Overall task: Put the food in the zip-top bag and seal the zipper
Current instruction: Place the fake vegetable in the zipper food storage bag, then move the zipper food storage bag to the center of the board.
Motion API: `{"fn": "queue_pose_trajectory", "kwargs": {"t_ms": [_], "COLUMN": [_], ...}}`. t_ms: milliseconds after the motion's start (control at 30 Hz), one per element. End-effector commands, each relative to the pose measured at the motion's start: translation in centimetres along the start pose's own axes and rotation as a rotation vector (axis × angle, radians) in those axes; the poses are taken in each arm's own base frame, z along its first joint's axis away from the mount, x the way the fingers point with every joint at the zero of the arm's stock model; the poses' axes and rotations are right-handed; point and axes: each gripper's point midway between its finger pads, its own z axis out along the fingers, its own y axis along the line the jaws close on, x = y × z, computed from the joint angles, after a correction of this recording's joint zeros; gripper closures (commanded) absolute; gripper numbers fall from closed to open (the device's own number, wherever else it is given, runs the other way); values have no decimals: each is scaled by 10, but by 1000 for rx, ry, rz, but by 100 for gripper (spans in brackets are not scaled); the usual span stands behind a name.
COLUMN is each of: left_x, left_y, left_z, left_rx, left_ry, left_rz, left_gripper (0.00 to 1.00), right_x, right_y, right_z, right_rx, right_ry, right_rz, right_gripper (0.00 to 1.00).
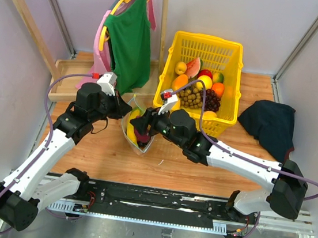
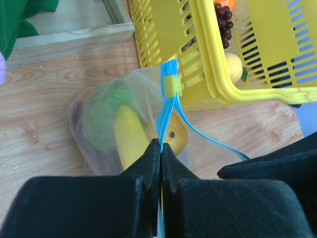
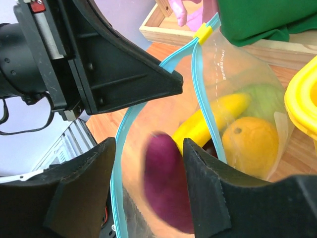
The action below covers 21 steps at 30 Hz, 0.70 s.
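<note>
The left gripper (image 2: 161, 148) clamps the bag (image 2: 99, 124) by its blue zipper (image 2: 170, 67). The right gripper (image 3: 148, 148) hangs released over the mouth, a blurred purple piece (image 3: 163, 188) between its jaws. The bag lies at seven o'clock from the yellow basket (image 1: 206, 43).

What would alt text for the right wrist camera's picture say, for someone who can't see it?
A blurred purple toy food shows between the open black fingers of the right gripper, over the open mouth of a clear zip-top bag holding a banana, an orange and a green melon. The left gripper pinches the bag's light-blue zipper at upper left.
</note>
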Motion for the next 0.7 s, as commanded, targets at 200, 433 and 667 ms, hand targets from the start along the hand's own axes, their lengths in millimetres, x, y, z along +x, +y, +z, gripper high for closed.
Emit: {"fn": "queue_pose_trajectory", "kwargs": {"t_ms": [200,433,667], "left_x": [-9,-9,-9], "left_y": [-8,-7,-5], "left_z": [0,-1,0], "left_rx": [34,33,21], "left_ry": [-39,-41,-38], "left_rz": [5,6,1], "left_gripper": [100,100,99], "right_x": [10,-5,-6], "right_y": [-9,-5,3], "right_z": [-6,-19,-37], "right_rx": [64,70,71], "right_ry": [20,35,116], "right_rz": [-4,-105,-224], "right_gripper": [35,35,29]}}
